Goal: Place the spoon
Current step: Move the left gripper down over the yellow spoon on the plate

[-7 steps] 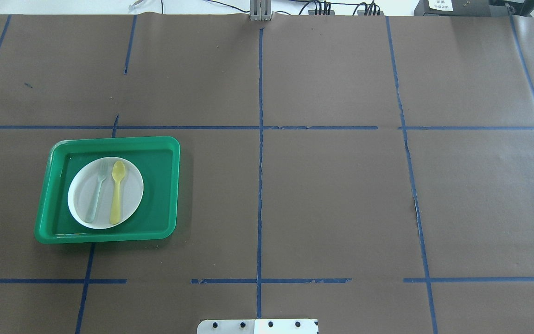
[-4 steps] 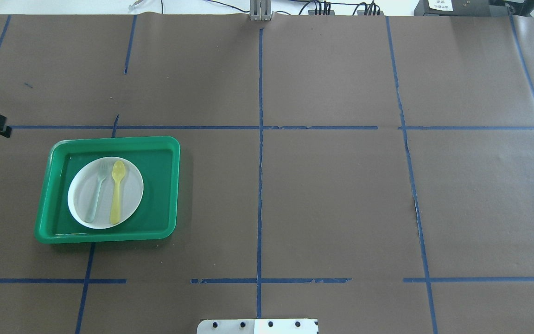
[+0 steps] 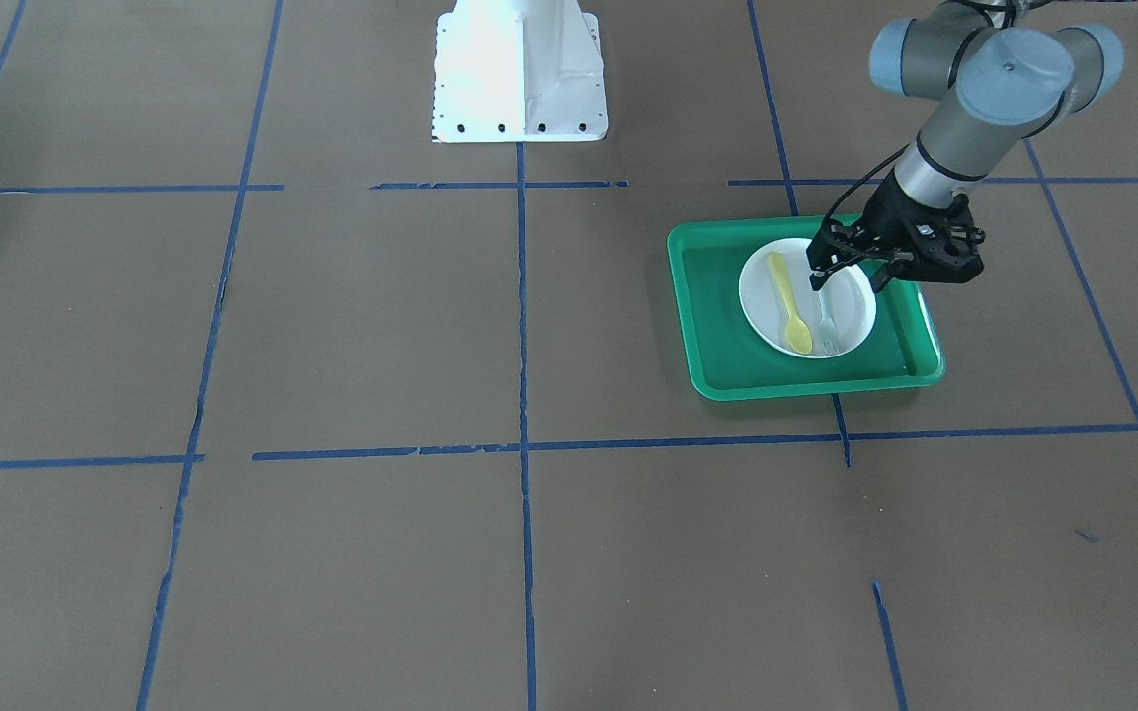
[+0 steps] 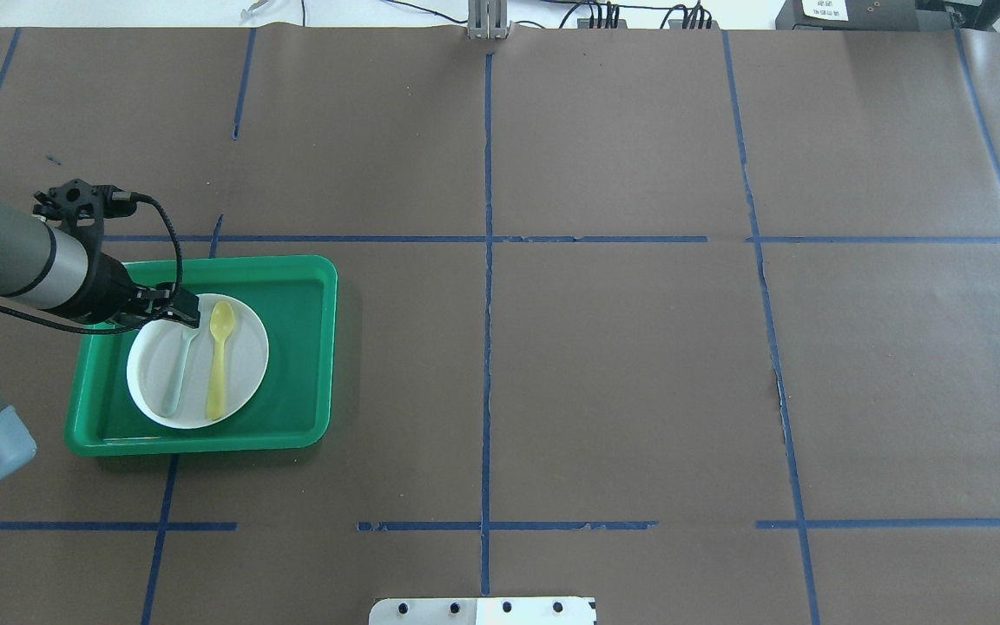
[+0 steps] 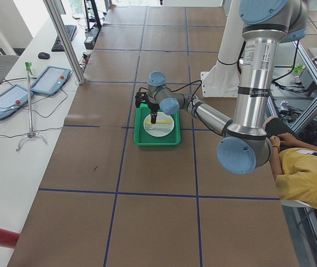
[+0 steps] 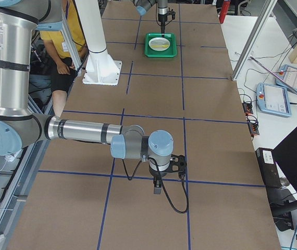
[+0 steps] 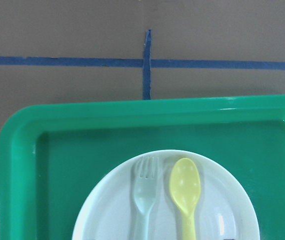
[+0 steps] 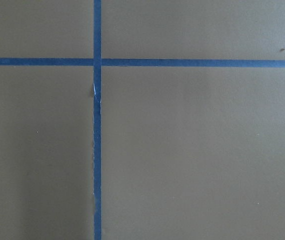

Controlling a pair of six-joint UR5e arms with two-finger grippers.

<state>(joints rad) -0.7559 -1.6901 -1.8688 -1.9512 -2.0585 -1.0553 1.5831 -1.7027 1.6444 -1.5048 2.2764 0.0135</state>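
The yellow spoon (image 4: pixel 219 360) lies on a white plate (image 4: pixel 244 365) in a green tray (image 4: pixel 300 347), bowl towards the far side, next to a pale grey-green fork (image 4: pixel 175 378). My left gripper (image 4: pixel 180 311) hovers over the plate's far left part, above the fork's tines. In the front-facing view it (image 3: pixel 846 284) is open and empty, jaws apart, beside the spoon (image 3: pixel 788 301). The left wrist view shows the spoon (image 7: pixel 185 190) and fork (image 7: pixel 145 195) below. My right gripper (image 6: pixel 157 188) shows only in the right side view, far from the tray; it is empty, but I cannot tell whether it is open.
The tray sits on brown paper marked with blue tape lines (image 4: pixel 487 260). The robot's white base (image 3: pixel 520 69) stands at the table's near middle. The right wrist view shows only paper and tape (image 8: pixel 97 150).
My left arm has come in from the left edge and moved right, over the tray and plate. The spoon, fork, plate and tray have not moved.
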